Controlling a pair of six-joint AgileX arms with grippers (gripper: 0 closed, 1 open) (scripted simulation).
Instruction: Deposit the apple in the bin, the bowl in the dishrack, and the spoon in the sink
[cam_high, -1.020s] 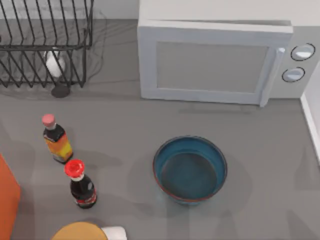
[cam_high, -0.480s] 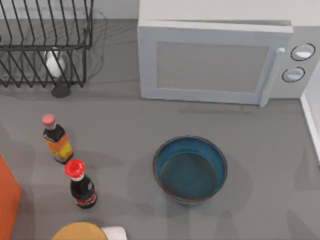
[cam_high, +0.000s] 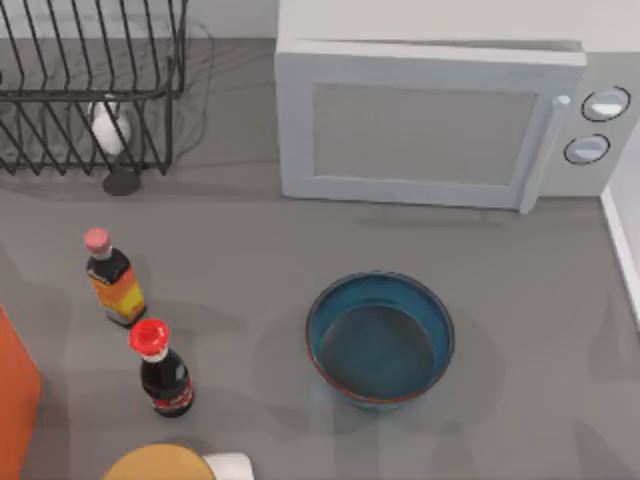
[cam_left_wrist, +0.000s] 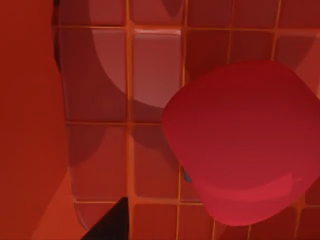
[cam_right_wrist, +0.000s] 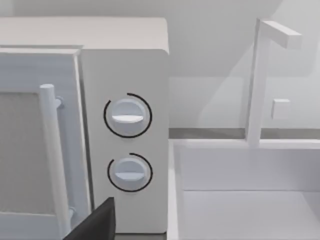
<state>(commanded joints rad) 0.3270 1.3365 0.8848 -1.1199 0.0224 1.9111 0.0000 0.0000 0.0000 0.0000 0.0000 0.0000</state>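
Observation:
The red apple (cam_left_wrist: 242, 145) looms close in the left wrist view, over the orange gridded floor of the bin (cam_left_wrist: 150, 100); I cannot tell whether it is held. A dark part of my left gripper (cam_left_wrist: 107, 225) juts in beside it. In the top view the bin (cam_high: 14, 400) is an orange edge at the far left. The teal-blue bowl (cam_high: 380, 338) stands upright at the table's middle. The black wire dishrack (cam_high: 90, 90) is at the back left. The white sink (cam_right_wrist: 240, 200) with its faucet lies by the microwave, and a dark part of my right gripper (cam_right_wrist: 95, 222) faces it. The spoon is out of view.
A white microwave (cam_high: 430, 120) stands at the back. Two bottles, one pink-capped (cam_high: 112, 280) and one red-capped (cam_high: 160, 368), stand left of the bowl. A white rounded object (cam_high: 108, 128) sits at the dishrack. An orange round thing (cam_high: 160, 462) lies at the front edge.

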